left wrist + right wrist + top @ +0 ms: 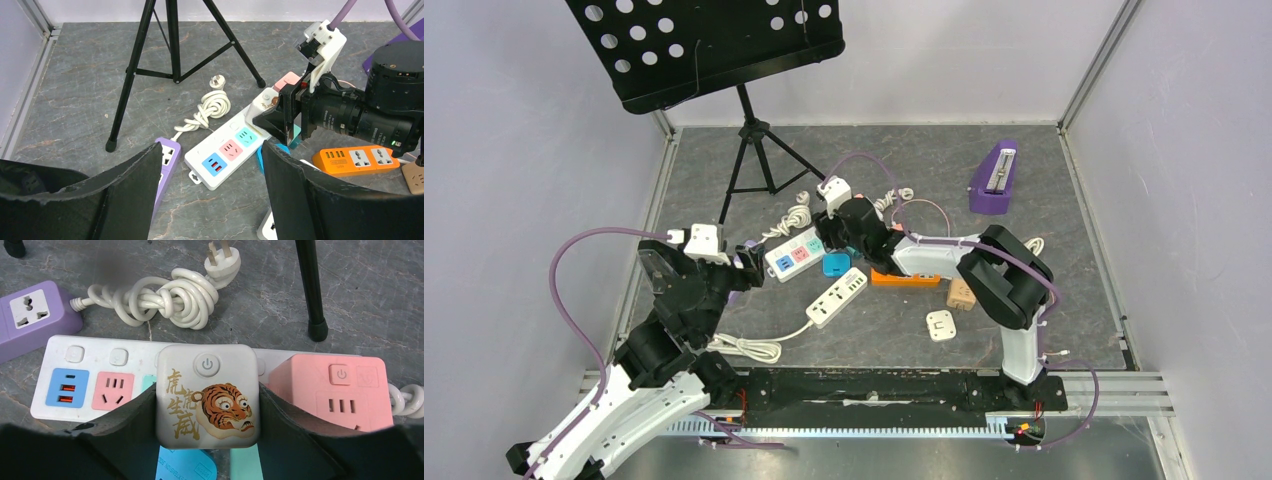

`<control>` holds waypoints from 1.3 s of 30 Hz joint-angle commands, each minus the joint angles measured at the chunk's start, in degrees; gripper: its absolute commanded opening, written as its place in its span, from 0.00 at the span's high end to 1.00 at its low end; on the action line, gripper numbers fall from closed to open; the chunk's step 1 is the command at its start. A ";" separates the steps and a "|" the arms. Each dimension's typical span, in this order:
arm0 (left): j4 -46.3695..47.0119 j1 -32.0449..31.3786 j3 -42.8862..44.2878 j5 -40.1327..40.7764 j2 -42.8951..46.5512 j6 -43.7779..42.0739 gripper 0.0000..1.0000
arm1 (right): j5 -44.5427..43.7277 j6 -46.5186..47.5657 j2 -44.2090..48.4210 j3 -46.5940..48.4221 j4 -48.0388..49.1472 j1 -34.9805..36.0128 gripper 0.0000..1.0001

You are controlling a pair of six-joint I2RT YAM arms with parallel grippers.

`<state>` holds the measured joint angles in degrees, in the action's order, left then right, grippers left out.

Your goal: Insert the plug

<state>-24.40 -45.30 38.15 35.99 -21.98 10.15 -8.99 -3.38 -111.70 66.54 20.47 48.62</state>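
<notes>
Right gripper (pixel 207 412) is pinching the tiger plug (pixel 207 390) by its sides, right over the white power strip (pixel 220 162), about at its teal socket. The prongs are underneath and out of sight, so I can't tell if they touch the strip. A pink cube adapter (pixel 330 390) hides the strip's end opposite the blue socket. Left gripper (pixel 212 150) is spread wide, nothing in it, off the strip's left end. Grey stone-look tabletop (pixel 904 160), pale walls (pixel 524 120), tripod legs (pixel 749 150) beyond the strip.
</notes>
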 commanded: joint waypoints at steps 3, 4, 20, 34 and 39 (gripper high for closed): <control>0.23 0.12 -0.21 1.89 -0.17 3.03 0.21 | -5.86 -0.13 -4.31 -2.99 -8.47 1.67 1.00; 0.23 0.12 -0.13 1.89 -0.19 3.08 0.21 | -6.07 -0.55 -4.45 -2.91 -9.30 1.69 1.00; 0.27 0.12 -0.29 1.97 -0.06 3.47 0.21 | -4.87 -6.83 -8.53 -6.99 -10.71 2.42 1.00; -0.17 0.12 1.97 0.90 -1.08 4.34 0.17 | -10.84 -2.34 -0.29 9.03 -19.80 2.50 0.13; -2.05 0.12 3.08 -1.09 -2.76 6.86 0.10 | -6.87 -0.09 7.34 14.97 -24.87 1.74 0.02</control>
<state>-25.30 -45.30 38.57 35.75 -23.27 11.60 -17.72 -5.76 -114.06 76.03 1.52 51.31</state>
